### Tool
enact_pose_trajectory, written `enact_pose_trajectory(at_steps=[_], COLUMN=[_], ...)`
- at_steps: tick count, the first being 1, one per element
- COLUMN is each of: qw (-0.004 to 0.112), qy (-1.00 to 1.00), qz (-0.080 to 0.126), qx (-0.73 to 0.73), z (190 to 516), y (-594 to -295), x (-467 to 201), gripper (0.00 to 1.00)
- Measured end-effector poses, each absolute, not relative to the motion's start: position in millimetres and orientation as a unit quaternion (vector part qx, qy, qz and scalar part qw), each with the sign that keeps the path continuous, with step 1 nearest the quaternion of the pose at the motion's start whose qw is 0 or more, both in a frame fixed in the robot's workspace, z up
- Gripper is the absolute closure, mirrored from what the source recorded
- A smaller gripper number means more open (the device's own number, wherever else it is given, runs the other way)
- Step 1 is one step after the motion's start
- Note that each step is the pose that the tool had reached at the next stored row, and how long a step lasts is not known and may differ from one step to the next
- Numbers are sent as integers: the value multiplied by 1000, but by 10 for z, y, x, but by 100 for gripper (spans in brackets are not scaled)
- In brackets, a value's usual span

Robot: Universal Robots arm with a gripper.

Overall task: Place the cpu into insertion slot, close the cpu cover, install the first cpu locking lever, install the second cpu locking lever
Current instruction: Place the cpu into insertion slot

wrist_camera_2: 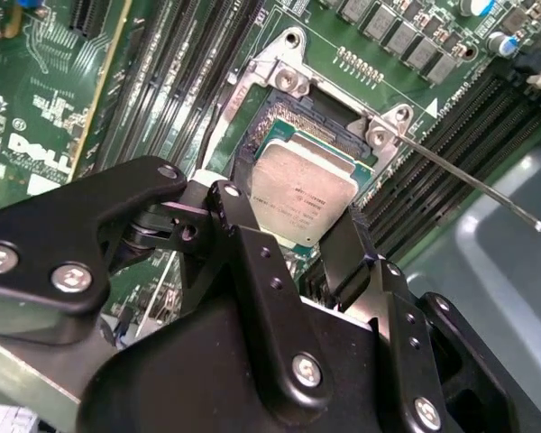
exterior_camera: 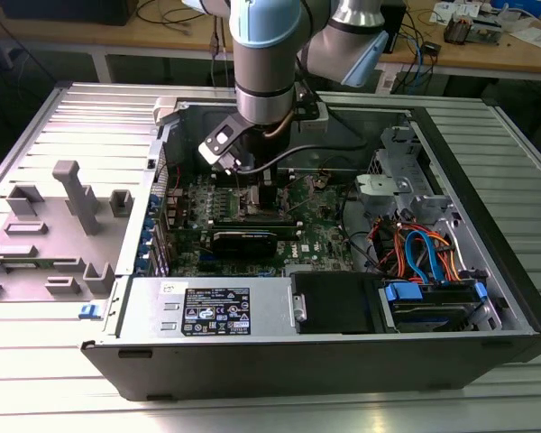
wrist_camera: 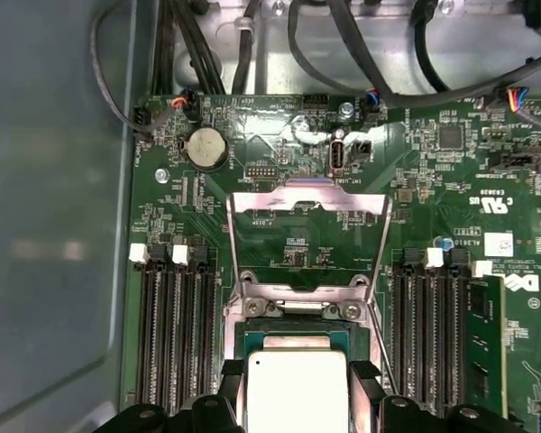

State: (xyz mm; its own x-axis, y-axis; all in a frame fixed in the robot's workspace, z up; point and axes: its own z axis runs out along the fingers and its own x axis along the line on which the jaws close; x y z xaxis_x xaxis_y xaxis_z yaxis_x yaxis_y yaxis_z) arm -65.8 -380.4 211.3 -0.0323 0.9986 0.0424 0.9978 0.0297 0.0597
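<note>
My gripper (wrist_camera_2: 293,236) is shut on the cpu (wrist_camera_2: 302,194), a flat square chip with a silver-grey top. One black finger (wrist_camera_2: 239,221) presses each of two opposite edges. The chip hangs level right over the insertion slot (wrist_camera_2: 284,113), whose dark centre and metal rim show beyond it. In the first wrist view the cpu (wrist_camera: 298,388) sits between the fingertips (wrist_camera: 365,374), with the cpu cover (wrist_camera: 308,193) swung open behind the slot (wrist_camera: 298,332). A thin locking lever (wrist_camera_2: 469,176) sticks out free beside the slot. In the exterior view the gripper (exterior_camera: 252,185) reaches down into the open computer case.
Long black memory slots (wrist_camera: 171,325) flank the socket on both sides. Black cables (wrist_camera: 343,45) run along the board's far edge, and a coin battery (wrist_camera: 206,147) sits nearby. The case walls (exterior_camera: 343,347), a drive bay with coloured wires (exterior_camera: 424,253) and a grey fixture (exterior_camera: 77,194) surround the work area.
</note>
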Motion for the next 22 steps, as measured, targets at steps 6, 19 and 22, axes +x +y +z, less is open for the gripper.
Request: enact_pose_trajectory(at_steps=[6, 19, 22], qw=[6, 6, 7], qy=[710, 715, 713], qz=[36, 36, 36], qx=[703, 698, 701], z=[2077, 2024, 2017], y=[-3804, -3813, -3812], x=[-666, -671, -670], gripper=[46, 46, 46])
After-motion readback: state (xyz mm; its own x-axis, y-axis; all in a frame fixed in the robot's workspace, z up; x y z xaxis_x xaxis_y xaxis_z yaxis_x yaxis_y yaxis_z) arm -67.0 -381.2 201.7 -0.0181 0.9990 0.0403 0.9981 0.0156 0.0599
